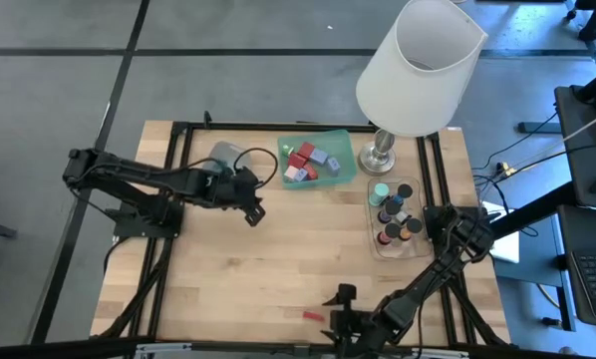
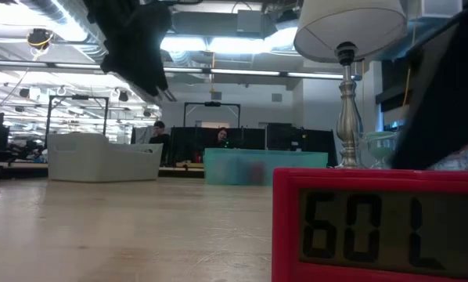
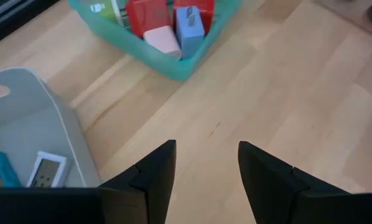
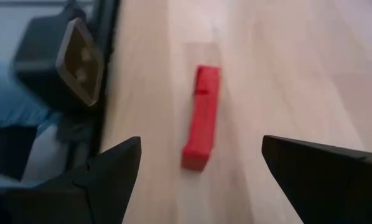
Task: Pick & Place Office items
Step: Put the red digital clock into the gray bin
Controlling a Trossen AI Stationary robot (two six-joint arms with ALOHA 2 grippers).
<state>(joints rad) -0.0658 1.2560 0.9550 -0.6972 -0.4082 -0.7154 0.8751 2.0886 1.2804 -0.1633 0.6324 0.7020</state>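
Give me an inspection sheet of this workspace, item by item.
Surface: wooden table, mostly bare in the middle.
Job's things: red and lavender blocks in the green tray; black cylinders in the clear tray; red bar loose near the front edge.
Clutter: white-shaded lamp; grey tray holding small clocks.
Grippers: left gripper open, empty, beside the green tray; right gripper open wide, above the red bar, not touching.
Cables: dark cable looping by the left arm.
Surroundings: desks, people seated far behind.
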